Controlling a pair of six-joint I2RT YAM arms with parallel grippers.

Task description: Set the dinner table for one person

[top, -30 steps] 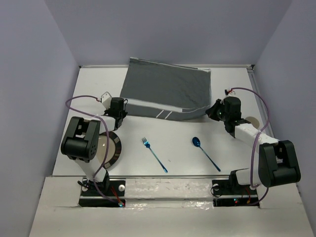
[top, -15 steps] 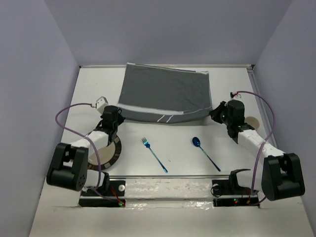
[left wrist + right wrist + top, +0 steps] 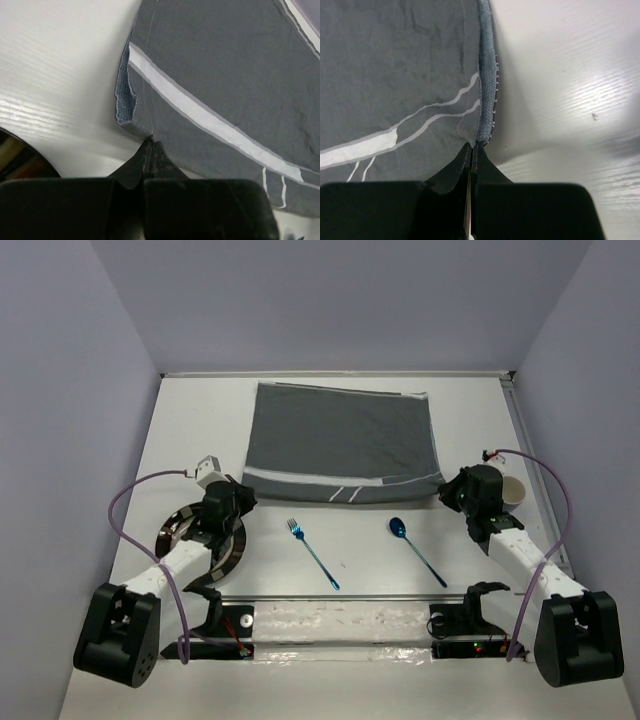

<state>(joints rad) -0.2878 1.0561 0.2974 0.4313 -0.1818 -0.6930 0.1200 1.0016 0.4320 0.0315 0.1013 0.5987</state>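
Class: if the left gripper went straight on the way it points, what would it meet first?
The placemat: the left gripper pinches its near corner, so more grey cloth lies directly ahead.

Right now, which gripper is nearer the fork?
Left. The left gripper pinches the placemat's near left corner, just up-left of the fork; the right gripper pinches the near right corner, past the spoon.

Grey striped placemat lies beyond blue fork, blue spoon and plate.
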